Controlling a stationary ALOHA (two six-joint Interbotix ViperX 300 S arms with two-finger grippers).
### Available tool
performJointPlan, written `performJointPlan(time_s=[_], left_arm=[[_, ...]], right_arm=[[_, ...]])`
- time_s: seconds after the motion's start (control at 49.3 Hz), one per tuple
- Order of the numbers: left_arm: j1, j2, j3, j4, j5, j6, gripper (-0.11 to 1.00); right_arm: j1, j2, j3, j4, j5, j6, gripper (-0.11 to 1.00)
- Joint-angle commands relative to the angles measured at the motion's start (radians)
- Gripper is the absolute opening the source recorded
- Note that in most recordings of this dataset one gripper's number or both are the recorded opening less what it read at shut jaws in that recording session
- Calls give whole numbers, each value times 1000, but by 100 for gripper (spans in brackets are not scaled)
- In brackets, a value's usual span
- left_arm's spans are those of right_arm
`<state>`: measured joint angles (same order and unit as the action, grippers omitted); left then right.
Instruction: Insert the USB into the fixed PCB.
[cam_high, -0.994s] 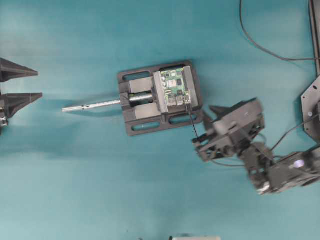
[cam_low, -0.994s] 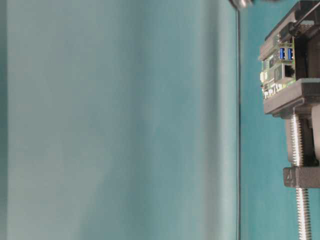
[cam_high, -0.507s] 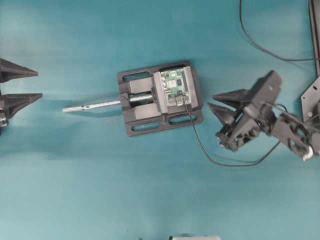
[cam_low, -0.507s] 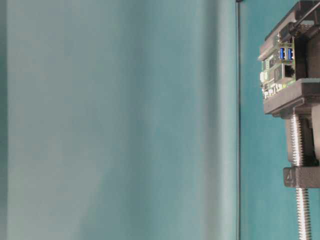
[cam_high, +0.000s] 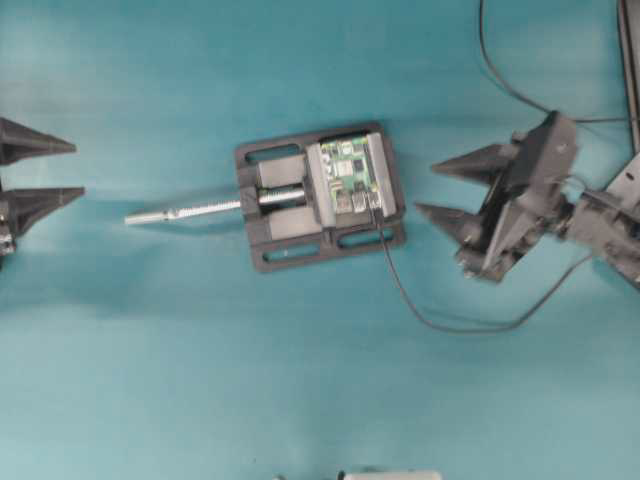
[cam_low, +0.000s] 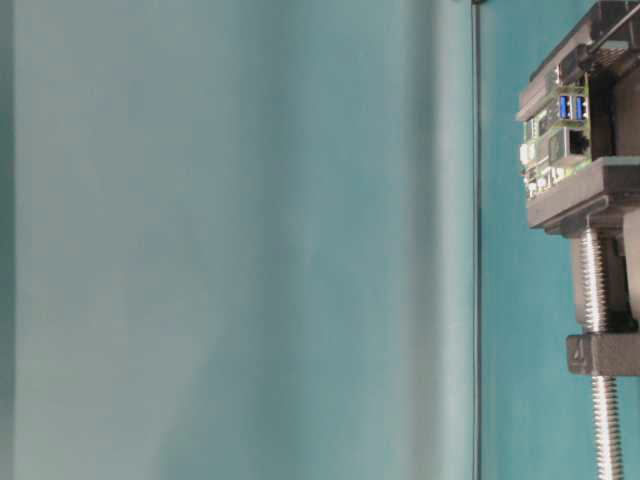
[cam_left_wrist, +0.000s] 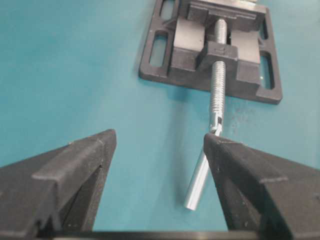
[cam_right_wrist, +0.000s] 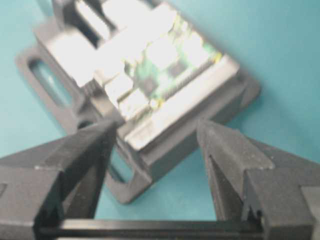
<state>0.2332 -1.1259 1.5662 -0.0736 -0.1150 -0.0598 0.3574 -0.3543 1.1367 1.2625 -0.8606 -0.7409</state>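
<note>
Vise: one black vise (cam_high: 320, 196) sits near the middle of the teal table (cam_high: 200, 360), with one silver screw rod (cam_high: 185, 210) that points to the left in the overhead view.
Fixed PCB: one green circuit board (cam_high: 351, 176) is clamped in the vise, at its right part; in the table-level view two blue ports (cam_low: 571, 106) and one silver port show on its edge.
USB: one small dark plug (cam_high: 375, 208) sits at the lower right edge of the board. It looks inserted, but it is too small to be sure.
USB cable: one thin black cable (cam_high: 440, 322) runs from the plug down over the vise base, curves over the table and goes on toward the right arm.
Other cable: one more black cable (cam_high: 500, 80) lies at the top right of the table, well apart from the vise.
Left gripper: the left gripper (cam_high: 45, 170) is at the far left edge, its two fingers wide apart and with nothing between them. In the left wrist view the tip of the screw rod lies just beside one finger (cam_left_wrist: 250, 165).
Right gripper: the right gripper (cam_high: 452, 190) is to the right of the vise, apart from it, pointing toward it. Its two fingers are spread and hold nothing; the right wrist view is blurred and shows the board between the fingertips, farther away.
</note>
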Motion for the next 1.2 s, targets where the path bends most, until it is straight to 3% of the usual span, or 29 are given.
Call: performJointPlan(time_s=[0.0,0.243,0.406,0.669,0.872,1.176], left_arm=[[-2,6,-11,5,-3,-5,85],[-2,6,-11,5,-5,-5,85],[-2,6,-11,3,-5,-5,85],[-2,6,-11,5,-5,-5,85],[-2,6,-11,5,-5,-5,85],[-2,6,-11,5,-3,-5,85]], right_arm=[[-11,-69,26,-43,3,3,68],[-87,-233,103,-146,141,3,68],[-149,-316,132,-189,250,5,68],[-224,-454,184,-229,321,5,68],[-239,-561,236,-229,345,12,68],[-238,-588,284,-235,393,89,70]])
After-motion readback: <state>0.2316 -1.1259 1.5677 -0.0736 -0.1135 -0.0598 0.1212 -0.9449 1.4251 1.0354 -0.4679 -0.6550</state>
